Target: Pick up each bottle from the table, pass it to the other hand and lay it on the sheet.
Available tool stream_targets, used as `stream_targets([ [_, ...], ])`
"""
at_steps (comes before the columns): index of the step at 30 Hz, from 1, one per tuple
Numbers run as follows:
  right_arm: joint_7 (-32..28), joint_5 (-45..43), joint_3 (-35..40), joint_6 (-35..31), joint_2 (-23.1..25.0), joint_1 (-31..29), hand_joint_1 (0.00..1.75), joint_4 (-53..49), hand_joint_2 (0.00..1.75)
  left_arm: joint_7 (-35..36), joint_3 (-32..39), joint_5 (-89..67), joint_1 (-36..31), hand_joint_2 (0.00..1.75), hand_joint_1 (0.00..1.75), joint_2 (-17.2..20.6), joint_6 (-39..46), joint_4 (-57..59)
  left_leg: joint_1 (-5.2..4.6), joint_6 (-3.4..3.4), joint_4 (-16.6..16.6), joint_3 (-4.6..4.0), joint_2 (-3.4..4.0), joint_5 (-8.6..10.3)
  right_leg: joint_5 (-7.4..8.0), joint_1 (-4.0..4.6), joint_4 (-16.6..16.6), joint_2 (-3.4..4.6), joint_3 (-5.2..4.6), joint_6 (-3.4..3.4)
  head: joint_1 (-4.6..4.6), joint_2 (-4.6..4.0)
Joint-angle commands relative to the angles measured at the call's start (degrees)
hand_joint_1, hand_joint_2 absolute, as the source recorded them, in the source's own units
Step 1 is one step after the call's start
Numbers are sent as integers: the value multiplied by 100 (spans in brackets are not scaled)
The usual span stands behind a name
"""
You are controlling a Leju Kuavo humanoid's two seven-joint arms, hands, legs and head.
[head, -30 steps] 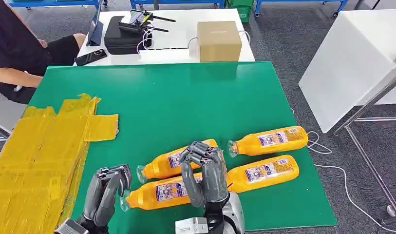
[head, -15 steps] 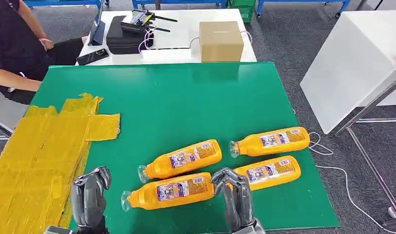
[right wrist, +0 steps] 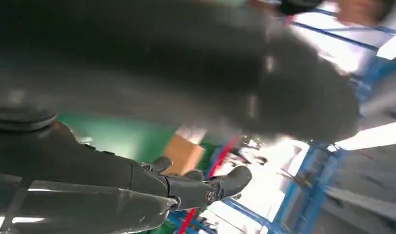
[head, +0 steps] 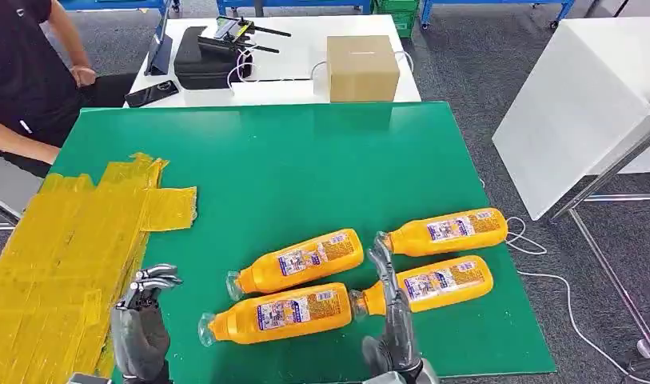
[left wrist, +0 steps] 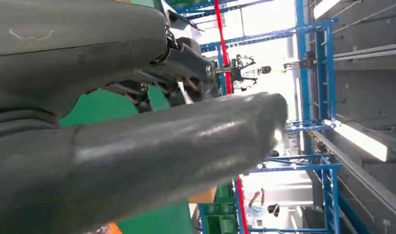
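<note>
Seemingly between pickups, the humanoid's two hands are raised above the near edge of the green tabletop [head: 305, 160], neither one holding a bottle. Four orange bottles lie on their sides on the green surface: a near-left bottle [head: 277, 313], a second bottle [head: 301, 261] just behind it, a near-right bottle [head: 433, 283] and a far-right bottle [head: 445, 230]. None lies on the yellow sheet [head: 57, 256], which is spread over the tabletop's left side, well apart from the group, so by these pictures the work of laying bottles down is not yet done for any of the four.

Judging from the layout, the next move calls for a hand to come down over one bottle's body, close around it, lift it, and pass it across to the other hand for the sheet.

Raised edge-on, the right hand [head: 393, 320] stands by the near-left and near-right bottles, its fingers extended upward and empty; it does not touch the near-left bottle, but whether it touches the near-right one cannot be told. The left hand [head: 141, 324] stands beside the sheet's near edge, fingers loosely curled at the top around nothing. A seated person [head: 25, 72] is at the far left, and a cardboard box [head: 362, 67] rests on the white table beyond.
</note>
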Motion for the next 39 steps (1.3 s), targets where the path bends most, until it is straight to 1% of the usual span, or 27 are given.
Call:
stream_targets([
  [1,656,866,453,-178,-256,-265,0,665,175,-2,378,-17,81,0,0,-164,-81,125,5,-3,-15,24,2,-2,1,5,-17,0,23,2,0,0],
  [2,906,1279,588,-295,-295,-296,0,741,175,-2,417,-9,102,0,0,-184,-100,109,3,-3,-12,19,2,-1,0,3,-13,0,17,2,0,0],
  [3,1294,1704,748,-336,-379,-348,0,807,175,-2,473,-10,119,0,0,-221,-169,117,4,-4,-16,26,1,-2,0,5,-16,-1,24,2,0,0],
  [5,1832,2328,964,-373,-482,-407,0,911,175,-2,555,-8,147,0,0,-279,-245,126,4,-2,-12,19,8,-2,2,4,-14,8,17,1,0,0],
  [7,2209,2680,1219,-349,-541,-474,0,973,175,-2,610,-65,189,0,0,-350,-329,102,6,-4,-20,33,11,-4,2,6,-21,9,30,3,0,0],
  [8,2320,2782,1295,-317,-562,-501,0,1005,175,-2,617,-82,196,0,0,-372,-355,101,8,-5,-24,41,8,-4,1,8,-26,7,38,3,0,0],
  [9,2459,2899,1388,-280,-585,-533,0,1037,175,-2,624,-95,201,0,0,-401,-377,112,2,-2,-10,17,5,-1,1,2,-10,5,13,2,0,0],
  [10,2599,3028,1472,-265,-633,-555,0,1056,175,-2,640,-101,199,0,0,-425,-397,124,4,-3,-15,25,4,-2,1,4,-16,2,22,3,0,0],
  [11,2716,3116,1551,-251,-661,-568,0,1061,175,-2,667,-98,197,0,0,-449,-418,135,2,-2,-9,15,3,-1,1,3,-10,2,14,2,0,0],
  [12,2793,3171,1653,-234,-716,-572,0,1042,175,-2,702,-88,192,0,0,-476,-450,148,4,-3,-17,29,3,-3,0,5,-18,2,27,3,0,0],
  [13,2870,3190,1710,-192,-766,-571,0,1033,175,-2,728,-70,189,0,0,-496,-492,160,4,-2,-12,20,5,-3,1,5,-14,5,19,3,-2,0],
  [16,3418,3688,1924,-86,-922,-566,0,927,175,-2,847,-84,200,0,0,-603,-582,187,4,-2,-19,33,-4,-2,-2,5,-20,-5,31,4,0,0],
  [18,3686,3864,2008,36,-980,-569,0,881,175,-2,892,-102,217,0,0,-654,-646,196,1,-2,-12,22,-5,-2,-3,2,-12,-6,19,2,0,0],
  [21,4055,4044,2077,183,-1022,-669,0,957,175,-2,973,-131,201,0,0,-740,-736,223,2,-3,-17,33,-10,-4,-6,4,-17,-11,30,3,-2,0],
  [22,4055,4044,2077,183,-1022,-669,0,957,175,-2,973,-131,201,0,0,-740,-736,223,2,-2,-13,25,-8,-2,-4,3,-14,-9,22,2,0,0],
  [23,4055,4044,2077,183,-1022,-669,0,957,175,-2,973,-131,201,0,0,-740,-736,223,6,-5,-26,47,-15,-6,-8,8,-27,-17,46,3,0,0],
  [24,4055,4044,2077,183,-1022,-669,0,957,175,-2,973,-131,201,0,0,-740,-736,223,2,-3,-15,29,-8,-2,-4,4,-17,-10,27,3,2,0],
  [25,4055,4044,2077,183,-1022,-669,0,957,175,-2,973,-131,201,0,0,-740,-736,223,4,-4,-19,36,-14,-4,-7,5,-20,-15,35,3,2,0],
  [26,4055,4044,2077,183,-1022,-669,0,957,175,-2,973,-131,201,0,0,-740,-736,223,0,-2,-10,17,-2,-2,-2,1,-9,-2,14,1,0,0],
  [27,4209,4122,2071,297,-1036,-711,0,1032,175,-2,1006,-126,193,0,0,-754,-768,231,3,-4,-16,28,-2,-4,-4,4,-15,-3,26,2,0,0],
  [28,4450,4338,2108,484,-1063,-777,0,1108,175,-2,1045,-136,188,0,0,-779,-801,253,1,-3,-12,21,-4,-2,-2,2,-12,-4,18,1,0,0],
  [32,4448,3978,2131,786,-1123,-912,0,1446,175,-2,1210,-96,128,0,0,-863,-953,271,1,-3,-16,24,-2,1,1,2,-17,-3,22,2,0,0],
  [34,4466,3929,2145,815,-1125,-967,0,1639,175,-2,1245,-94,94,0,0,-886,-1007,313,4,-4,-22,35,-4,0,2,5,-24,-6,34,3,0,0],
  [37,4579,3950,2118,808,-1087,-1029,0,1823,175,-2,1303,-54,66,0,0,-922,-1061,343,1,-2,-14,22,-1,1,2,2,-15,-2,20,2,0,0],
  [38,4579,3950,2118,808,-1087,-1029,0,1823,175,-2,1303,-54,66,0,0,-922,-1061,343,6,-5,-26,41,-5,0,2,7,-28,-7,40,3,-2,0],
  [39,4579,3950,2118,808,-1087,-1029,0,1823,175,-2,1303,-54,66,0,0,-922,-1061,343,1,-2,-14,24,-2,0,1,2,-15,-3,21,2,0,0],
])
